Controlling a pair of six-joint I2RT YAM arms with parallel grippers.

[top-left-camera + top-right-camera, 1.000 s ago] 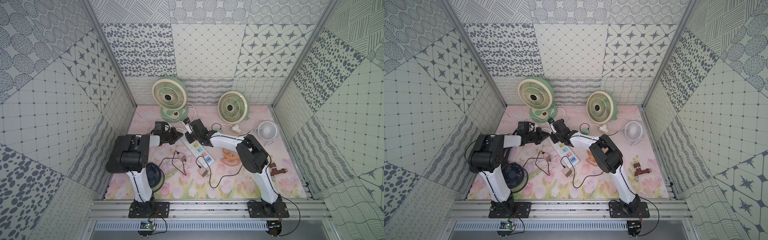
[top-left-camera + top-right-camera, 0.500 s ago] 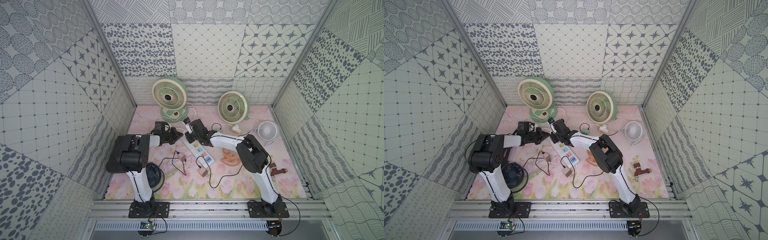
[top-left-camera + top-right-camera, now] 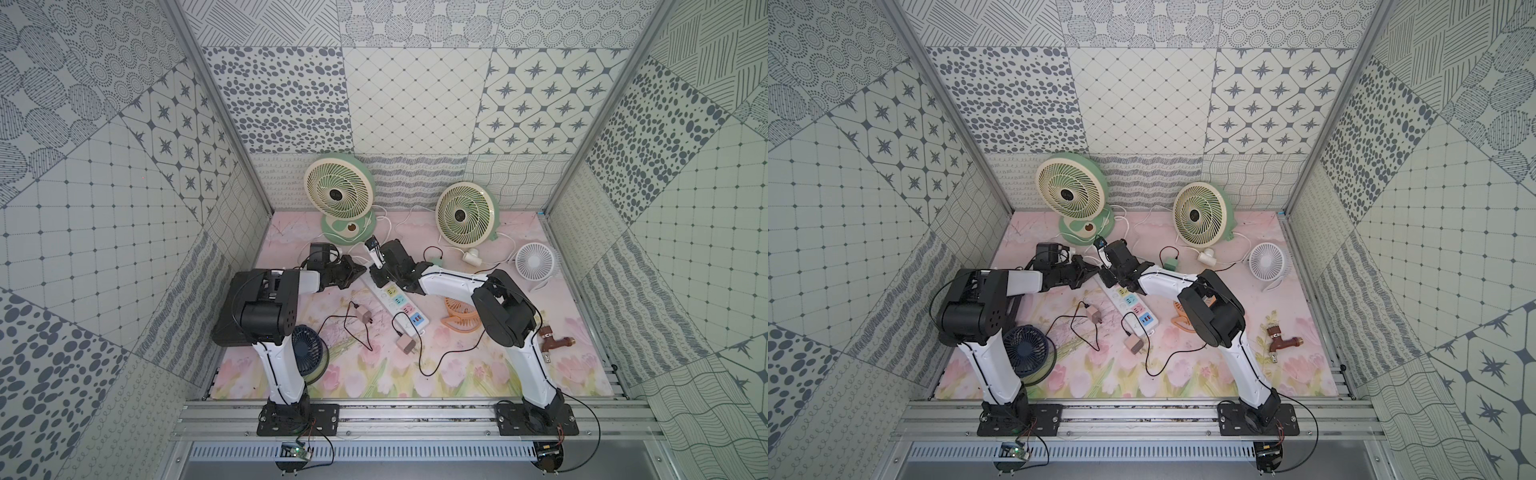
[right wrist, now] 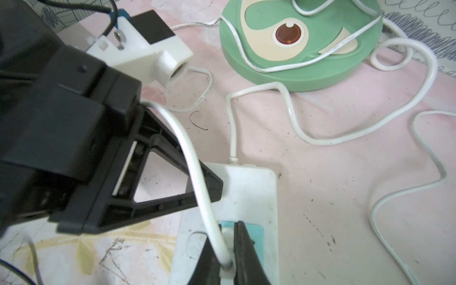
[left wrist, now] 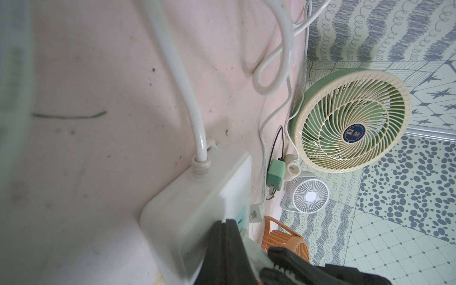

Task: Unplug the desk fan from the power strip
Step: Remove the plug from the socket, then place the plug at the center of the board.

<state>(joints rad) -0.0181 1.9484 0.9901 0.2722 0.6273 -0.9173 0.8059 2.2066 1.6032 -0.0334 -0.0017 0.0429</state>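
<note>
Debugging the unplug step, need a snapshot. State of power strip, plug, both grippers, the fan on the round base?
Long white plastic power strip: flat on mat, one plug at its teal end socket.
White plug: at teal socket, seating depth unclear.
Right gripper: jaws shut on white plug.
Left gripper: jaws shut, tip resting on strip's cord end.
Large green-and-cream grille fan on round base: upright by back wall.

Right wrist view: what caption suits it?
Right tool grips a white plug in the power strip; left tool rests on it.
</note>
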